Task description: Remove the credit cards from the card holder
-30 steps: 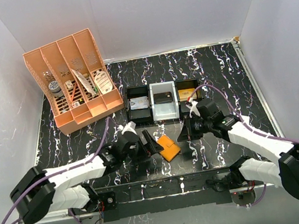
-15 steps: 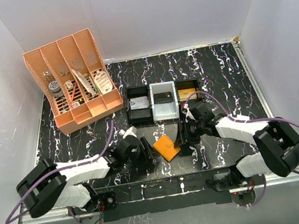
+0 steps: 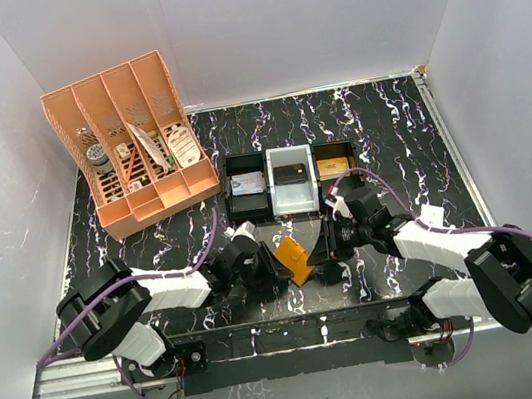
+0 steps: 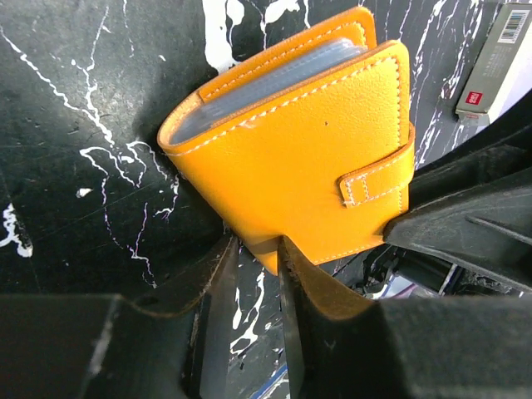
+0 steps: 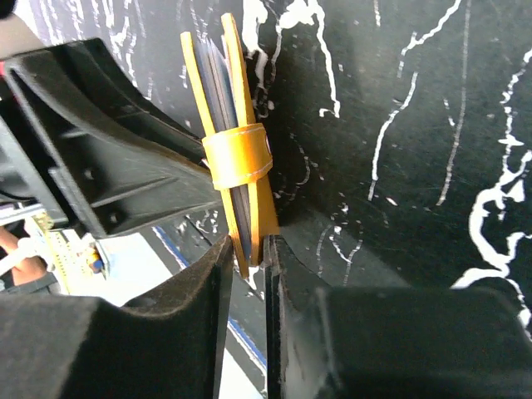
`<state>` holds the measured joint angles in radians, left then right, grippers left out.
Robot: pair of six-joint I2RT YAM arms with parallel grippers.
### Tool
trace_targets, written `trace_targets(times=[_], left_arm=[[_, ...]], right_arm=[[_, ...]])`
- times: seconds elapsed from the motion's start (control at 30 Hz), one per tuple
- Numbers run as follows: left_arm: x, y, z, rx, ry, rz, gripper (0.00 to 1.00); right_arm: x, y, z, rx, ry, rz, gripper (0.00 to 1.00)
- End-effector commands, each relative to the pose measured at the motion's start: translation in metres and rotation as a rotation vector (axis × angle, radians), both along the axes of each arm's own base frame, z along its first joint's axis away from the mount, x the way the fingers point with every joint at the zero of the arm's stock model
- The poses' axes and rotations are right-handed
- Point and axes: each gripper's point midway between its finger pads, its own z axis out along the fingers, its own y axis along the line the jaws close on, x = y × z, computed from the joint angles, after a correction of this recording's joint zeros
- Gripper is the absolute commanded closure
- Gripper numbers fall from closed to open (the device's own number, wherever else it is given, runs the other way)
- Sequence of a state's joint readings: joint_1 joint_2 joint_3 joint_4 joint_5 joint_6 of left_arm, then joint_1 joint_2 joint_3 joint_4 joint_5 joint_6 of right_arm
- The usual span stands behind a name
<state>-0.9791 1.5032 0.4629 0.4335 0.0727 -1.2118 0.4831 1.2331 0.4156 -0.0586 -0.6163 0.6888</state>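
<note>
The card holder (image 3: 296, 259) is lifted off the table (image 3: 397, 128) between the two arms, close to the near edge and about midway along it, clear of the row of trays (image 3: 289, 184) that sits further back toward the middle. It is folded shut, its strap (image 4: 376, 179) wrapped round the open side and fastened over the front cover. The left gripper (image 4: 252, 266) has its jaws closed on the lower corner of the holder, and in the left wrist view the orange leather sits pinched in the narrow gap between the two black fingers (image 4: 218, 299). The right gripper (image 5: 249, 262) comes in from the opposite side, and its jaws are likewise closed on the holder, clamping the bottom edge of the covers, which the right wrist view shows end-on with the strap looped round them. The credit cards (image 4: 274, 79) are inside, showing only as a thin pale blue-grey stack between the two orange covers; how many there are cannot be told. Each gripper's dark body appears in the other's wrist view, just beside the holder. At the far left corner of the table stands a large orange desk organizer (image 3: 131, 145) with small items in its slots. In the row of trays, a black box (image 3: 290, 170) lies in the pale middle one and a gold block (image 3: 334, 164) in the right one. Purple cables (image 3: 192, 242) run along both arms.
</note>
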Motion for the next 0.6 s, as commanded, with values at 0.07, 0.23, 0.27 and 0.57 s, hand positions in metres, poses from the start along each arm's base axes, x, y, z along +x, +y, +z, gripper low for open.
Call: trace_targets(times=[0.07,0.23,0.27,0.57], left_arm=[[-0.014,0.005,-0.013,0.018,0.036,-0.037,0.74],[-0.007,0.012,-0.006,0.061,0.010,-0.006,0.51],[-0.007,0.015,-0.005,0.070,0.005,0.003,0.46],[-0.002,0.078,0.021,0.167,-0.031,0.228,0.04]], right_arm=[[0.015,0.019,0.037,0.072,-0.100,-0.006,0.96],[0.023,0.005,0.036,-0.105,-0.153,-0.060,1.00],[0.026,0.000,0.038,-0.141,-0.168,-0.078,1.00],[0.045,-0.058,0.067,-0.500,-0.279,-0.239,1.00]])
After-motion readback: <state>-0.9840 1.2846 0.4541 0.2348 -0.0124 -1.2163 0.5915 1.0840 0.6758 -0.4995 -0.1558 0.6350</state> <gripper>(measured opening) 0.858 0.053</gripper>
